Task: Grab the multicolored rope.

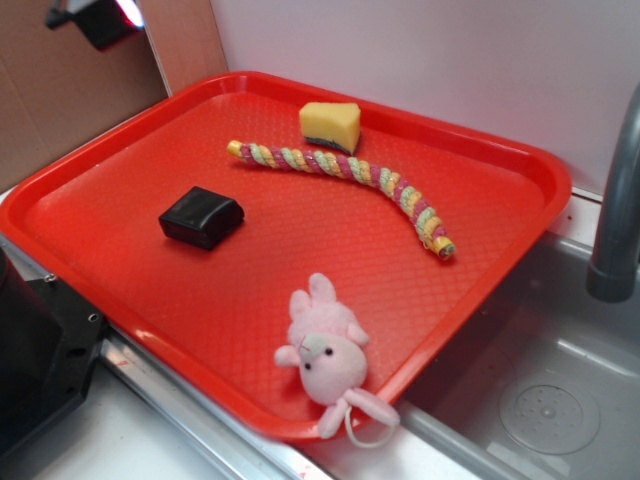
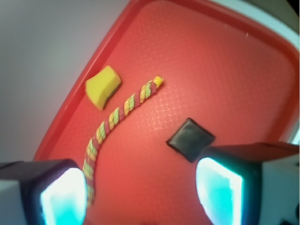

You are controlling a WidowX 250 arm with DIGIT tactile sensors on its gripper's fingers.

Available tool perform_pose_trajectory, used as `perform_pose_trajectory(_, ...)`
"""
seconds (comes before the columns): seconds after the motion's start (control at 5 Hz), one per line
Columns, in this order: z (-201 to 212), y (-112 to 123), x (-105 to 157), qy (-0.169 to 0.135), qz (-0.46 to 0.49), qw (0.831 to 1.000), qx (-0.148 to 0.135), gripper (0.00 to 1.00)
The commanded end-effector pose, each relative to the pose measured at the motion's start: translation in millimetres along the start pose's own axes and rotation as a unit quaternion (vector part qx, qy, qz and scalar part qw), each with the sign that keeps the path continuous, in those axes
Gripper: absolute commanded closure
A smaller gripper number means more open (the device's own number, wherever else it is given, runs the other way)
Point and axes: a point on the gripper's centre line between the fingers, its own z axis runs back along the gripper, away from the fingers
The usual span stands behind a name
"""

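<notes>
1. The multicolored rope [image 1: 345,170] lies flat on the red tray [image 1: 130,175], in its far half, running from a yellow-tipped end near the far left to a yellow-capped end toward the right rim. It bends gently partway along. Nothing holds it; it rests loose, with bare tray on both long sides, so a grip across its middle looks workable.
2. The yellow sponge [image 1: 331,125] sits just beyond the rope, near its left-middle stretch. The two do not touch, as the wrist view shows. Judgement: a descent close to the sponge risks nudging it; the curved right half of the rope stands freer.
3. A black block [image 1: 202,217] lies nearer the tray's centre-left, apart from the rope. A pink plush bunny [image 1: 325,350] lies at the near rim, well apart, its string looping over the edge.
4. The claw [image 2: 140,187] hangs high above the tray with jaws set wide; the wrist view shows both fingers [image 2: 61,194] at the bottom corners, nothing between them. The rope [image 2: 112,121] appears ahead and to the left side of that view, not under the jaws. Judgement: the approach is already under way.
5. The surface is the textured tray, resting on a steel sink unit; a basin with drain [image 1: 548,410] lies at right, a grey faucet [image 1: 620,200] behind it. A pale wall backs the scene; brown board stands at left.
</notes>
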Motion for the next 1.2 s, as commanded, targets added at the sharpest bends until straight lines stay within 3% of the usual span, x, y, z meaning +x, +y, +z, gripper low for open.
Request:
perform_pose_trajectory(0.0, -34.2, -17.8, 27.6, -0.009, 0.121, 0.993, -0.001, 0.00)
perform_pose_trajectory(0.4, -96.9, -27.6, 41.6, -0.017, 0.171, 0.984, 0.054, 0.00)
perform_pose_trajectory(0.6, -124.2, -20.9, 41.3, -0.012, 0.171, 0.982, 0.083, 0.00)
perform_pose_trajectory(1.0, -152.4, -15.1, 50.6, 0.007, 0.175, 0.978, 0.114, 0.00)
